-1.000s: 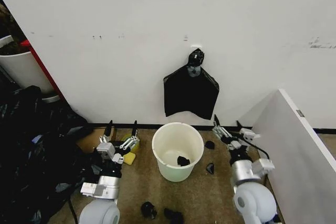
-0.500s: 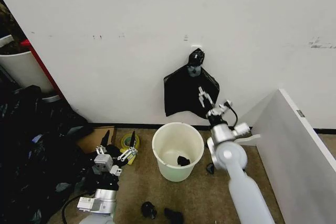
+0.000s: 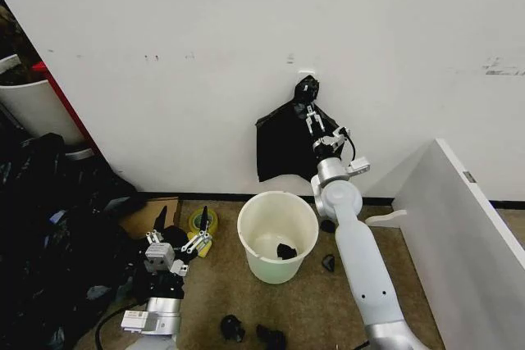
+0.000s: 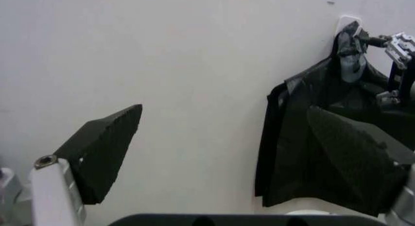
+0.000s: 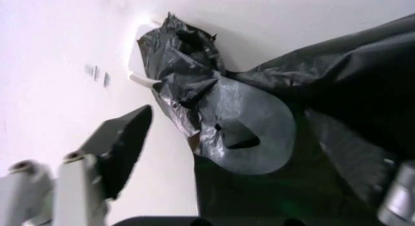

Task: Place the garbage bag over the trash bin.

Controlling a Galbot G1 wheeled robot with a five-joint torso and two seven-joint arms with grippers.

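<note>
One small black scrap lay inside the cream trash bin [image 3: 277, 235], a smooth tapered tub on the floor below the garbage bag [image 3: 287, 152], which hung from a wall hook [image 5: 144, 79]. The right gripper [image 3: 313, 123] was raised against the bag's knot, jaws apart. The left gripper [image 3: 177, 229] waited low, open.

From the left wrist, the bag [image 4: 304, 148] hung flat against the white wall.

From the right wrist, crinkled glossy plastic [image 5: 259, 124] bunched at the hook.
</note>
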